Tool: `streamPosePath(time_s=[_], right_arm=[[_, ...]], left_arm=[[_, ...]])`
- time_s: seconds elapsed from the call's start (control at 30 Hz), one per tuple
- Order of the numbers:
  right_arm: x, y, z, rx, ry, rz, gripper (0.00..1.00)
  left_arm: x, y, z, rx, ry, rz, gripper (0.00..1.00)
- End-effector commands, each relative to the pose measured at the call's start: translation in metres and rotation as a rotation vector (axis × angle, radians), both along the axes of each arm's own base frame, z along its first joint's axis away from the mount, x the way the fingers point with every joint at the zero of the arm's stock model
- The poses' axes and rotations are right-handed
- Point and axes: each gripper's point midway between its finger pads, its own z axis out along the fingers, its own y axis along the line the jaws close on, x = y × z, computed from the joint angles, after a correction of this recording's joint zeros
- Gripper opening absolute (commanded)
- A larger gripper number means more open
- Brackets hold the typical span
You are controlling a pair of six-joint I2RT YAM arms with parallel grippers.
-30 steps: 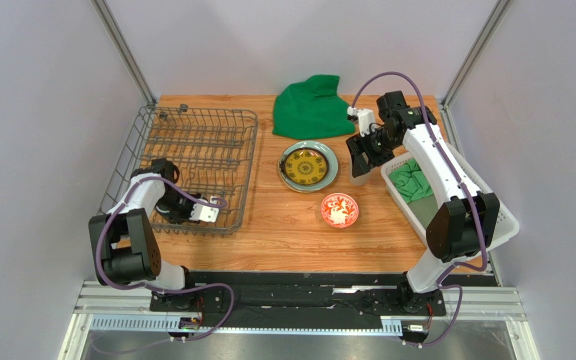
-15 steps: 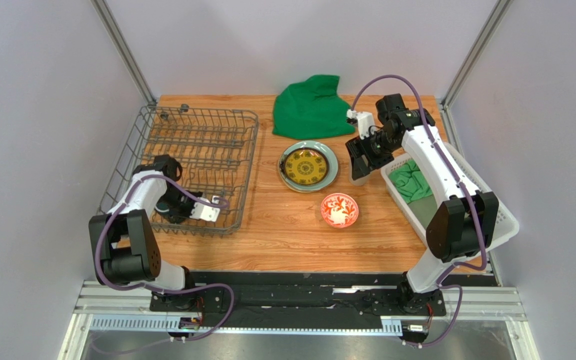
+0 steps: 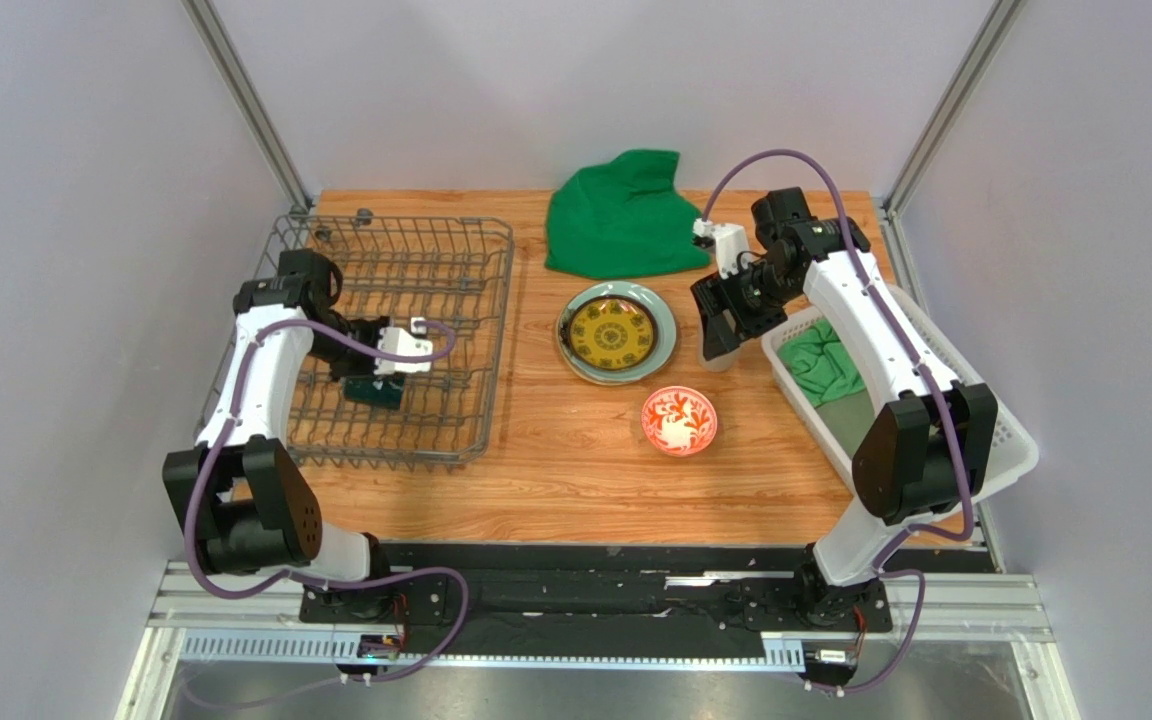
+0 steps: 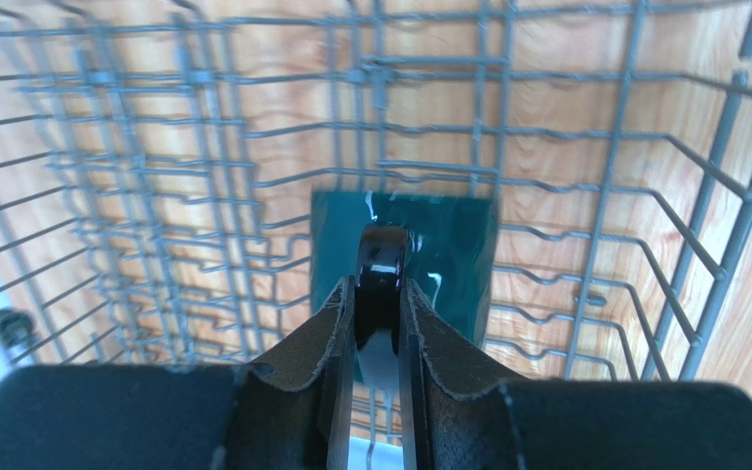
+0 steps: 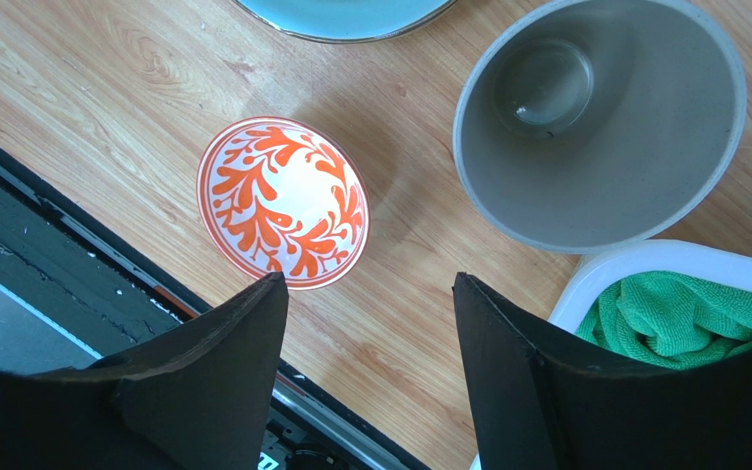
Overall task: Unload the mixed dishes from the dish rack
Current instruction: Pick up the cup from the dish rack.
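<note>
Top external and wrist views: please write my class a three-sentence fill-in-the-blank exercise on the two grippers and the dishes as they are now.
1. The left gripper is shut on the dark teal mug by its ____.
2. The right gripper is ____, holding nothing.
3. The small yellow-and-dark patterned plate lies ____ the pale green plate.

Missing words: handle; open; on.

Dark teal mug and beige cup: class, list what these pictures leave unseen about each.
- dark teal mug: left wrist view shows only its side; left gripper covers part of the handle; inside unseen.
- beige cup: top view, right gripper hides part of it.
</note>
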Motion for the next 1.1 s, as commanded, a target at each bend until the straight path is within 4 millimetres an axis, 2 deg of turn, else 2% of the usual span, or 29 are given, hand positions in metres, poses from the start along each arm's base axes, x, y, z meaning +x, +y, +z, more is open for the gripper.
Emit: streamPosePath(time_s=[0.0,0.4,0.53,0.7,0.8,0.93,1.07], right_arm=[[0.006,0.004,0.016,0.030,-0.060,0.005,0.67],[0.004,0.006,0.013,0.040,-0.057,0.013,0.67],[0.006,0.012,0.022,0.075,-0.066,0.012,0.67],[0.012,0.034,0.061,0.201,-0.125,0.050,0.67],[0.013,0.050,0.082,0.287,-0.160,0.093,0.70],[0.014,0.071,0.102,0.398,-0.192,0.142,0.83],[0.022,0.095,0.116,0.504,-0.209,0.169,0.84]], left_arm=[[0.000,-0.022,0.040,-0.127,-0.043,0.035,0.00],[0.000,-0.028,0.045,-0.174,-0.049,0.062,0.00],[0.004,-0.034,0.058,-0.220,-0.087,0.092,0.00],[0.005,-0.040,0.077,-0.270,-0.125,0.128,0.00],[0.005,-0.043,0.088,-0.305,-0.129,0.158,0.00],[0.003,-0.050,0.106,-0.366,-0.110,0.189,0.00],[-0.003,-0.059,0.120,-0.429,-0.074,0.205,0.00]])
